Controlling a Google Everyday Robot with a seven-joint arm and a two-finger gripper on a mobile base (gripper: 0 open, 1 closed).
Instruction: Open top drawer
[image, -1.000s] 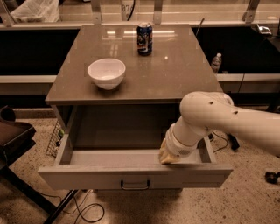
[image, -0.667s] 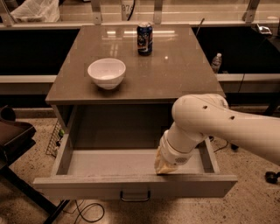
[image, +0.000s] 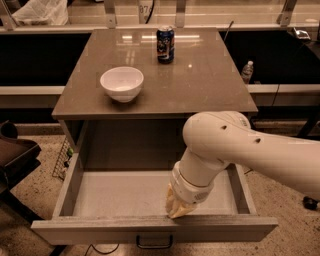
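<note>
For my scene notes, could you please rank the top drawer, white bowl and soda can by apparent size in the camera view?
Top drawer, open, nearest the camera
White bowl
Soda can, farther back, so likely understated
The tool rests inside the drawer's front wall.

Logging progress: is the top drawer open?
Open: light grey top drawer pulled out, interior exposed; claw inside, at its front wall.

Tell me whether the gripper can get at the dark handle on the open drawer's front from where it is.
Probably not directly. The gripper sits inside the top drawer, against the inside of its front; the handle is on the outer face. It would likely need to lift out first.
</note>
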